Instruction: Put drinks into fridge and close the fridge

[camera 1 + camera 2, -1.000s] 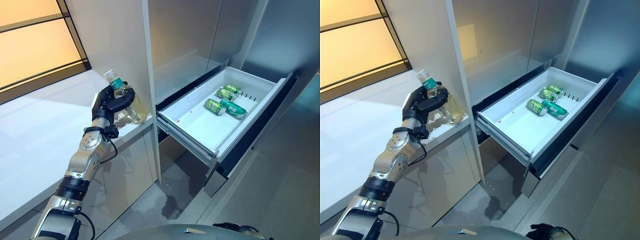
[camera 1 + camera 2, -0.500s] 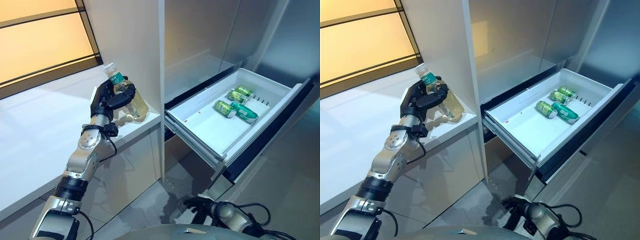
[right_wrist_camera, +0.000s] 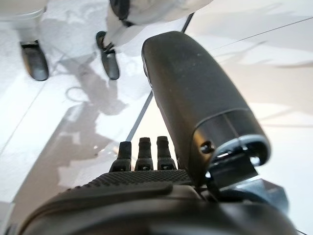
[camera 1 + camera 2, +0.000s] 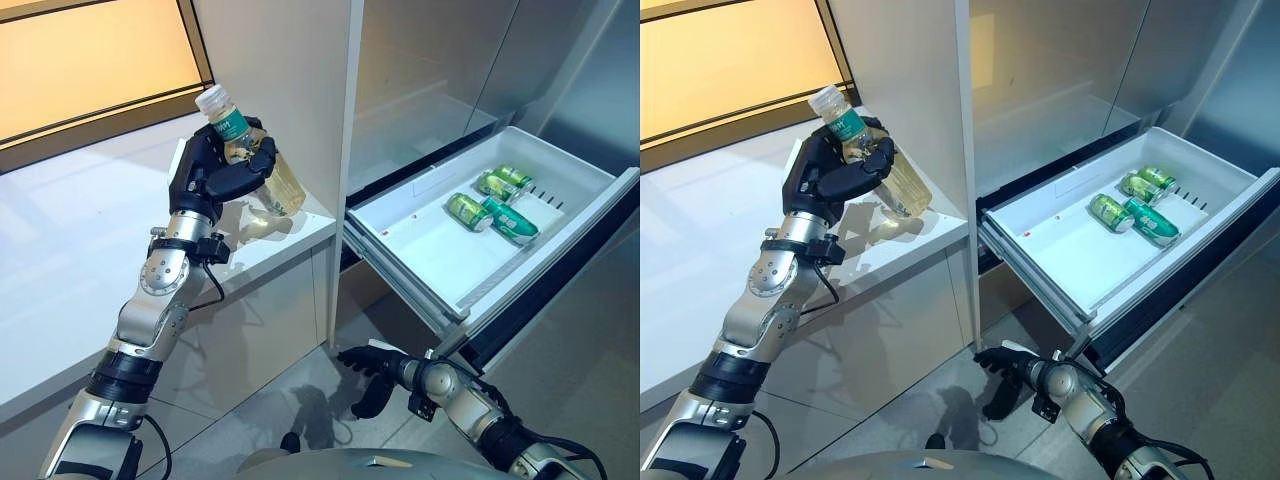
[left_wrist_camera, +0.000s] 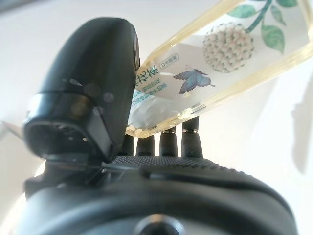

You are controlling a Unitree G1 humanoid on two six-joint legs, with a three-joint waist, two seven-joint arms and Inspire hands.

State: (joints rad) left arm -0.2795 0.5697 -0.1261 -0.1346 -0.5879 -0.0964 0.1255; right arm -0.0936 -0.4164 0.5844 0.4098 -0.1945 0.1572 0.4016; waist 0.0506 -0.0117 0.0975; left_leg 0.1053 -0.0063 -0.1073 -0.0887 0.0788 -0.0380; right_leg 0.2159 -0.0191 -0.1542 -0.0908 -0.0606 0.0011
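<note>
Four green cans [image 4: 490,203] lie in the open white fridge drawer [image 4: 420,250].

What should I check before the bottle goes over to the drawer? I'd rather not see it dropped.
1. Grip: left robot hand curled round the bottle: ok.
2. Bottle cap on: ok.
3. Bottle clear of the counter: ok.
4. Fridge drawer pulled open: ok.
5. Free room in the drawer beside the four green cans: ok.
6. Right robot hand holds nothing, low beneath the drawer, out of the way: ok.
</note>
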